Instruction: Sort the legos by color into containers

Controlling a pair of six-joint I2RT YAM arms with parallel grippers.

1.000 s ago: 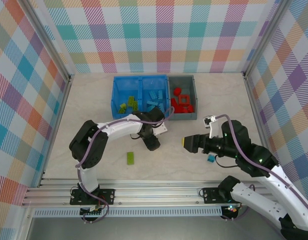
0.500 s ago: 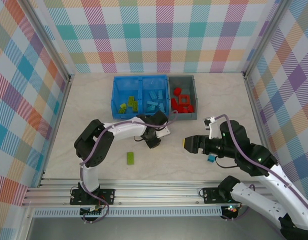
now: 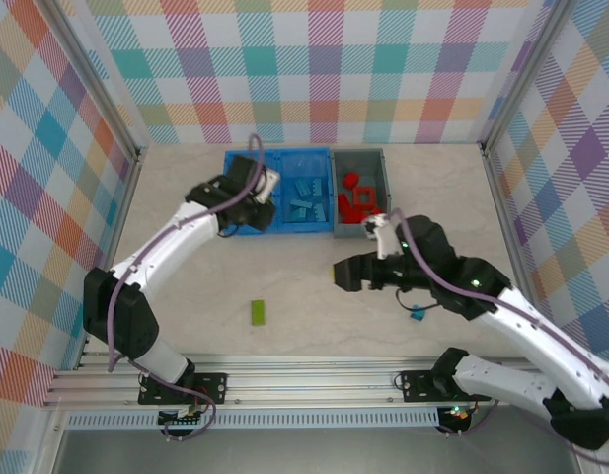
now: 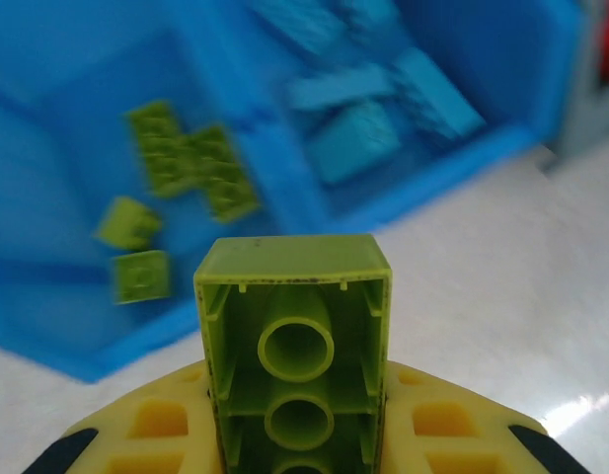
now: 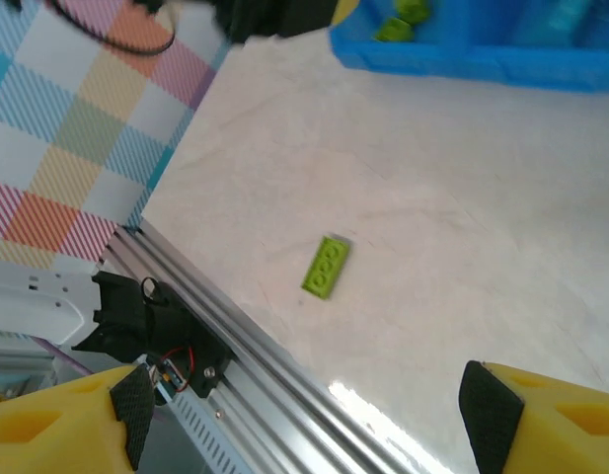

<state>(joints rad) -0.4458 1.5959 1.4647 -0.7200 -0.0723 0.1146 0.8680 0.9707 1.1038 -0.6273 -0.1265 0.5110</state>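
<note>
Lime brick (image 4: 292, 336) clamped in L gripper (image 3: 256, 192) above blue bin (image 4: 67, 346) near wall, far left; R gripper (image 5: 300, 415) jaws wide, empty; lime plate (image 5: 326, 266) lies loose, near left.

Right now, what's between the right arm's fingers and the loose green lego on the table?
Nothing: in the right wrist view, bare table runs from the right fingers to the lime green lego plate.

Pale marbled tabletop (image 3: 314, 316). Pastel plaid walls (image 3: 324, 69) on three sides. Aluminium rail (image 3: 314, 373) along near edge.
</note>
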